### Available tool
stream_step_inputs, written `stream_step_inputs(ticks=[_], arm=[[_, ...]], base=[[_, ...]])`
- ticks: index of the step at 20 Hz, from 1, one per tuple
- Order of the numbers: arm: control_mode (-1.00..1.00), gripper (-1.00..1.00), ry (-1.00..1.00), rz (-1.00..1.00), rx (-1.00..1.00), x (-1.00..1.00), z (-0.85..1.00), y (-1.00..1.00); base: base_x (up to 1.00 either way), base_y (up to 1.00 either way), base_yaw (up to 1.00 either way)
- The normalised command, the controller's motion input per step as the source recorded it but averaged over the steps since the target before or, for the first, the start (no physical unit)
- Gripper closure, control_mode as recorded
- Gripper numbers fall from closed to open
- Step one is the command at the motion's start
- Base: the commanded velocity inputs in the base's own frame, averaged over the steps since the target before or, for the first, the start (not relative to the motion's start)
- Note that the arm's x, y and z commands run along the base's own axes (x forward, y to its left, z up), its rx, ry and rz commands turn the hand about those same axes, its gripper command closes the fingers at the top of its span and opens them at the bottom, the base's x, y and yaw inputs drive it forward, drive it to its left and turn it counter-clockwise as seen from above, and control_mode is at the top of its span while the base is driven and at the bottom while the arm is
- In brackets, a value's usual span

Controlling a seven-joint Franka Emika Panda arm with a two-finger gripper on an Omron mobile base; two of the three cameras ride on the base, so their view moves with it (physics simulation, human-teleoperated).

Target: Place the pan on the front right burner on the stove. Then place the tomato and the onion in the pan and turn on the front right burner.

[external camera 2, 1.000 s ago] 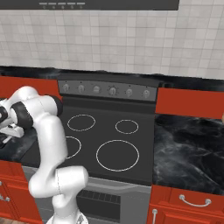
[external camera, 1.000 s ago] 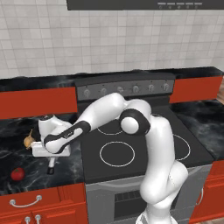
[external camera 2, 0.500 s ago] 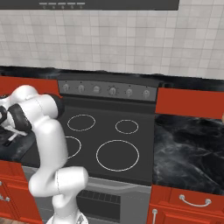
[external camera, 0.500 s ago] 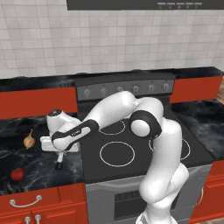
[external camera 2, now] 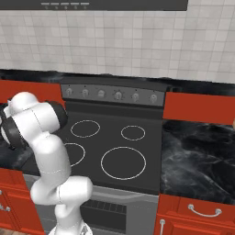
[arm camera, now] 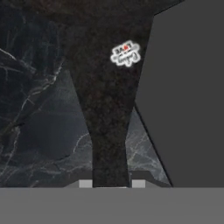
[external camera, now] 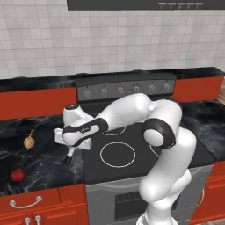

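My gripper (arm camera: 111,183) is shut on the thin end of the black pan (arm camera: 109,87), which widens away from the fingers and carries a small white sticker. In the left base view the gripper (external camera: 70,147) hangs over the seam between the left counter and the stove (external camera: 132,176), with a dark-tipped finger jutting below it. The onion (external camera: 29,142) and the tomato (external camera: 17,174) lie on the black counter, left of the hand. The front right burner (external camera 2: 123,163) is a large white ring with nothing on it.
Three smaller rings mark the other burners, one partly hidden by my arm. A row of knobs (external camera 2: 118,95) lines the grey back panel. Black marble counter (external camera 2: 197,160) lies right of the stove. Red drawers (external camera: 39,206) run below, and a tiled wall stands behind.
The hand has carried the pan rightward, from over the left counter near the onion to the stove's left edge. Tomato and onion have stayed put.
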Motion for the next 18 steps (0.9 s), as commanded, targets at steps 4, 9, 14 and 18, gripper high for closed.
stream_step_inputs(ticks=[4,9,14,18], arm=[[-1.0,1.0,0.0,-0.26,0.0,-0.03,0.06,-0.57],[-1.0,1.0,0.0,-0.27,0.0,0.0,0.05,-0.57],[-1.0,1.0,0.01,-0.31,0.0,0.0,0.18,-0.55],[-1.0,1.0,0.01,-0.36,0.0,0.0,0.11,-0.5]], base=[[0.0,0.0,0.0],[0.0,0.0,0.0],[0.0,0.0,0.0],[0.0,0.0,0.0]])
